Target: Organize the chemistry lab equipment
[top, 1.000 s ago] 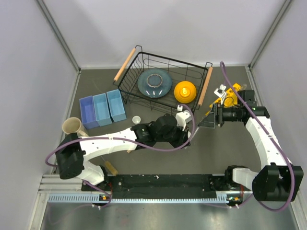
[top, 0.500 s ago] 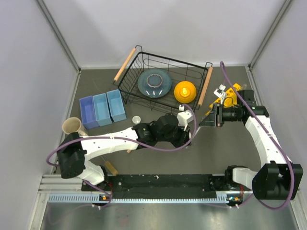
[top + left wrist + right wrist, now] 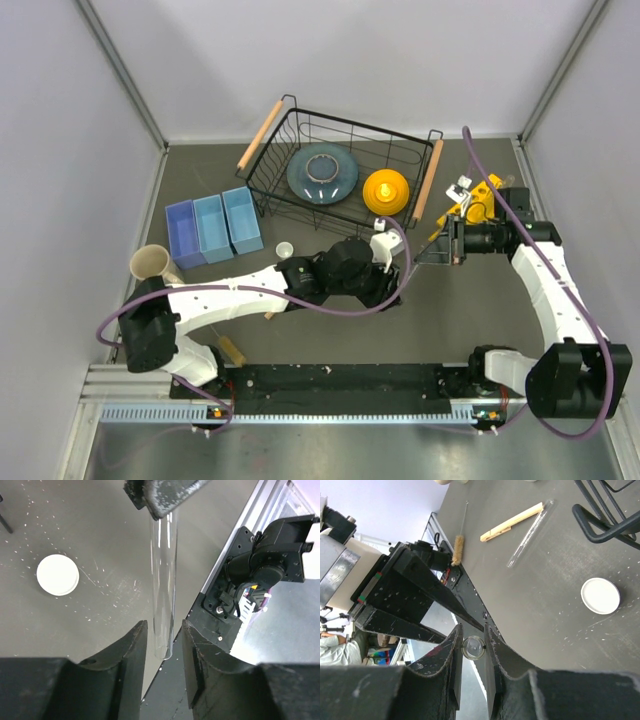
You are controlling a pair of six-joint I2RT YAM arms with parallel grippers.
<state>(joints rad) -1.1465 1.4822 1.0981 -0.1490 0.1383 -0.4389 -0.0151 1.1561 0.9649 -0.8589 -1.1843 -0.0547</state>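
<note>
— Two grippers on one thing: is this a handover?

— I read it so. The right gripper [image 3: 472, 630] is clamped on the far end of the thin clear tube [image 3: 164, 580]. The left gripper [image 3: 164, 630] brackets the near end, its jaws just off the tube with a sliver of gap on either side. So the left gripper looks released and the right gripper carries the weight.

— Where does the tube sit, and which way does it point?

— It is off the table [image 3: 100, 530], bridging the two grippers. From the left gripper it runs straight out between the fingers, away from the palm. The right gripper's camera sees it end-on, as a small ring between the fingers, so the long axis follows that gripper's reach too. I judge it roughly level, not upright. Which end is the mouth I cannot tell.

— Next move?

— The left gripper should draw straight back along that axis. A sideways nudge could twist the tube in the other grip. Then the right gripper must turn the tube upright and carry it to the yellow plastic block rack with round holes [image 3: 478, 205], just behind its own wrist on the far side.

— What else lies about?

— A small white round disc [image 3: 57, 575] lies on the table below the left gripper, off to one side. Farther ahead of the right gripper a second clear tube [image 3: 530, 532] lies flat, with a short wooden stick [image 3: 512, 522] just beside it. Neither is racked yet.
</note>
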